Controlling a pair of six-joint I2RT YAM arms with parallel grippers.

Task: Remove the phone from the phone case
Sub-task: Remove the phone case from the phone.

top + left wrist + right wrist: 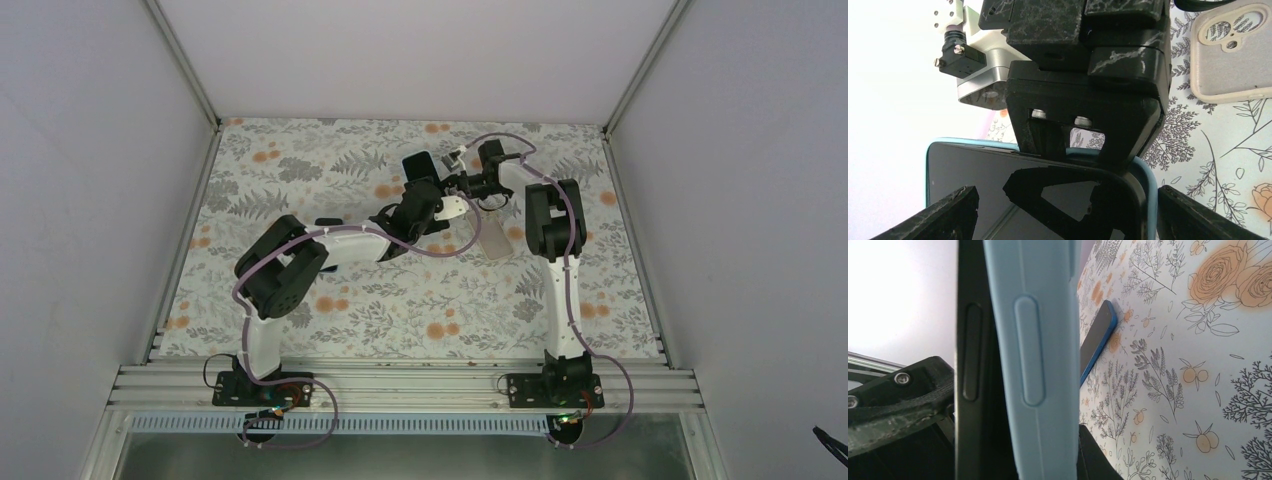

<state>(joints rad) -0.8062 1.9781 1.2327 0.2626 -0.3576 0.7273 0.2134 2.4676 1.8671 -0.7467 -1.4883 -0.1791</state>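
Note:
A phone [978,170] with a dark screen sits in a light blue case [1148,180], held up above the table at the back centre [418,166]. My right gripper [468,183] is shut on its top edge, as the left wrist view shows [1088,75]. In the right wrist view the right gripper [1013,440] clamps the pair; the phone's dark side [970,365] stands bared beside the case wall [1033,340], so the case is partly peeled there. My left gripper [1068,200] stands wide open, its fingertips [948,215] at either side of the phone's lower part.
An empty beige phone case [1233,55] [497,240] lies open side up on the floral table cover, just right of the grippers. Another phone with a darker blue edge [1096,340] lies flat on the table. White walls enclose the table on three sides.

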